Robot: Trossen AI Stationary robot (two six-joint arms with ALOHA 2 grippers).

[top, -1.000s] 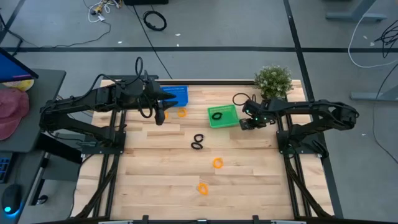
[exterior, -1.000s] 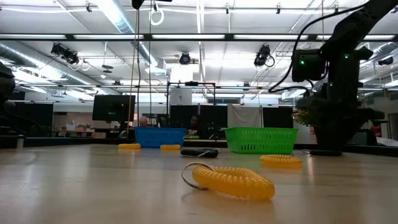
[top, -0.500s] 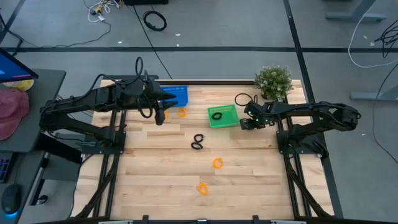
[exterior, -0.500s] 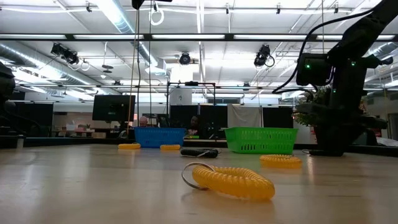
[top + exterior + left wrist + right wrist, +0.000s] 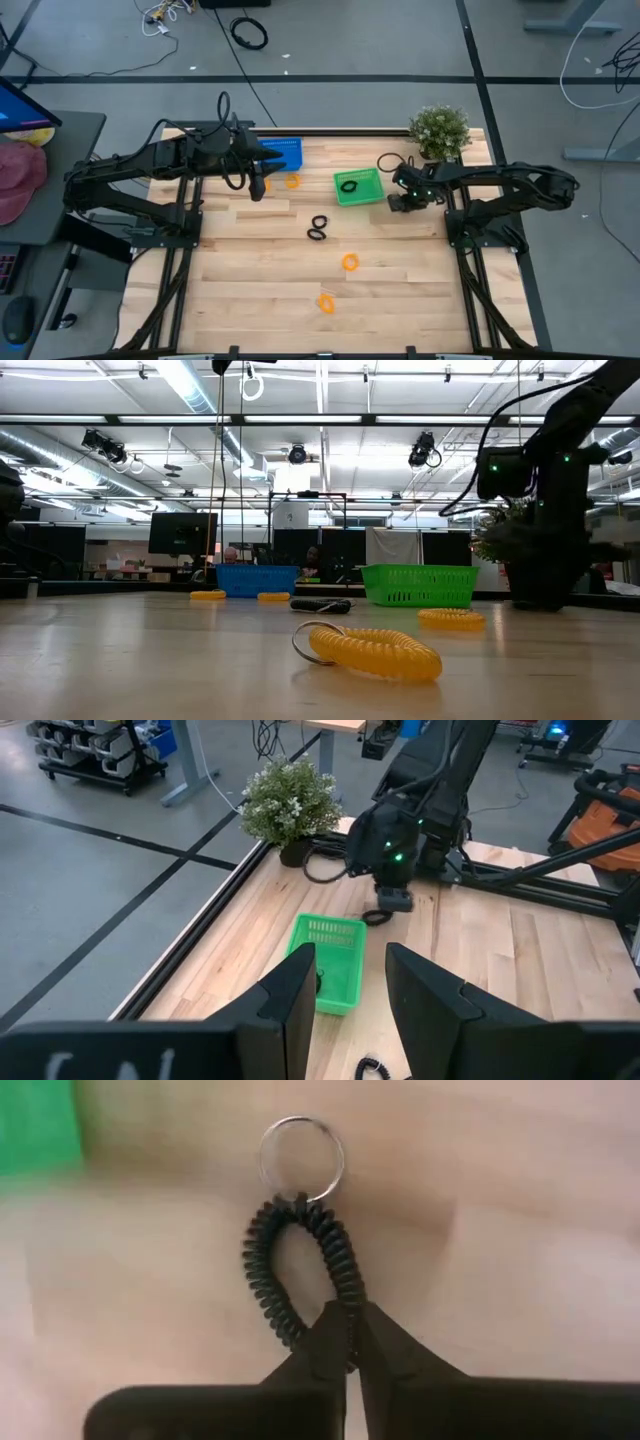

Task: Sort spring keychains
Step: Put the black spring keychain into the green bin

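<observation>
Pinching black keychain (image 5: 300,1270), right hand (image 5: 350,1335)

Two dark fingers (image 5: 300,990) of the left gripper (image 5: 350,995) at the bottom centre, parted, with a clear gap between. Beyond that gap, at centre, a green mesh basket (image 5: 333,965) on the wooden table (image 5: 520,950), something dark inside, partly hidden. At upper centre, the right arm's gripper (image 5: 392,900) lowered to the tabletop, its fingers not discernible. Upper left of centre, a potted plant (image 5: 292,805). Bottom centre, a black spring keychain (image 5: 373,1069), cut off by the edge.
</observation>
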